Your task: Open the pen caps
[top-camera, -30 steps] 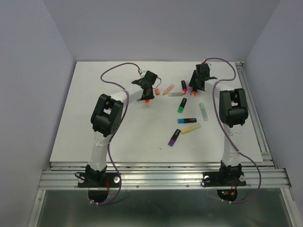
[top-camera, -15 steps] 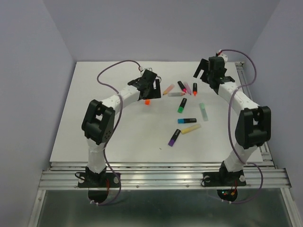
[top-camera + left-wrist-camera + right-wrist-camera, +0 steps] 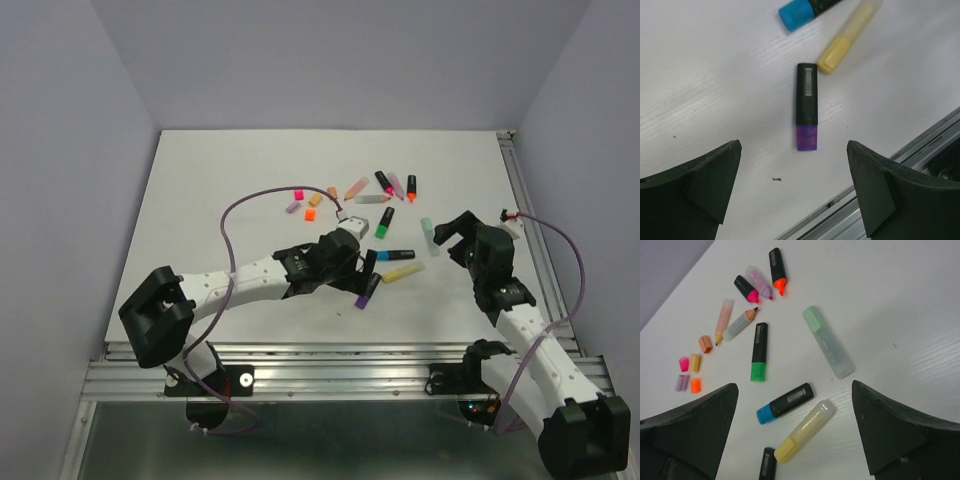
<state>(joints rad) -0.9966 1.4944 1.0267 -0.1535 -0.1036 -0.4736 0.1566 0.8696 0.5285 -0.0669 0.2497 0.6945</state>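
Top external view alone takes in both arms and the whole white tabletop (image 3: 220,230). The left arm (image 3: 250,278) lies low across the lower middle of the frame, its end just beside a black highlighter with a purple cap (image 3: 367,290). The right arm (image 3: 520,320) rises from the lower right, its end close to a pale mint highlighter (image 3: 429,236). Left wrist view adds what that one cannot resolve: the left fingers (image 3: 695,185) are spread wide and empty, one at each lower corner. The purple-capped highlighter lies flat and untouched between and above them, cap toward the bottom. A blue cap (image 3: 796,12) on a black barrel and a pastel yellow highlighter (image 3: 850,35) sit at the top edge, and an aluminium rail (image 3: 830,217) cuts the lower right. Right wrist view shows the right fingers (image 3: 690,430) likewise spread, holding nothing, and gives the far group in detail. A black highlighter with a green cap (image 3: 759,351) lies at centre. Bare-tipped at upper left are an orange-tipped black highlighter (image 3: 777,271), a lilac highlighter (image 3: 759,282) and a pink-tipped black highlighter (image 3: 746,289). Loose at the left edge lie a peach cap (image 3: 705,344), a pink cap (image 3: 684,364), a yellow cap (image 3: 695,362), a lilac cap (image 3: 681,382) and an orange cap (image 3: 695,385).
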